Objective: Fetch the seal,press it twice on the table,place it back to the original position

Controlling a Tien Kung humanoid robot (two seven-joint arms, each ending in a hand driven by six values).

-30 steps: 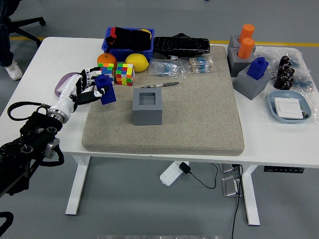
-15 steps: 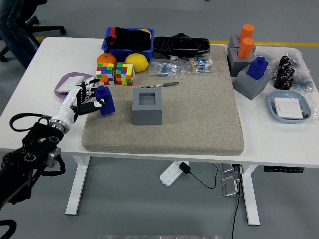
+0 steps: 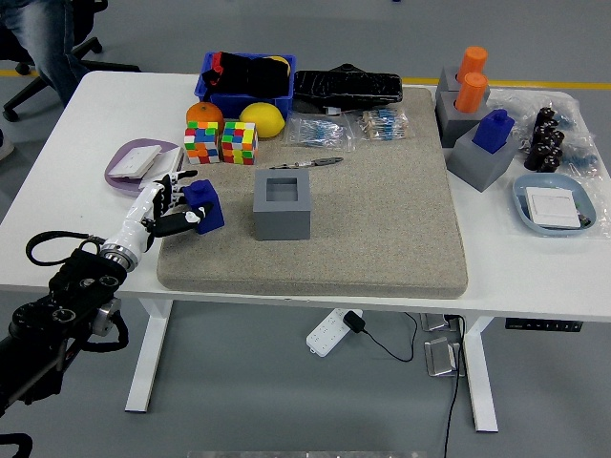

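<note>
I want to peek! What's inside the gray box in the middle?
The gray box shows only an empty-looking square hole on top. Its bottom is too shadowed to see.

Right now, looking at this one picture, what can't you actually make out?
- Blue stamp: its underside faces the mat; the left hand covers its left side. Contact with the mat unclear.
- Blue bin: the dark contents are too jumbled to name.
- Right arm: outside the head view.
- Plastic bags: contents too small.

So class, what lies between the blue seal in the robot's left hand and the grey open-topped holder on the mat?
In the head view, nothing: only bare mat separates the blue seal, gripped by the left hand, from the grey holder.
</note>
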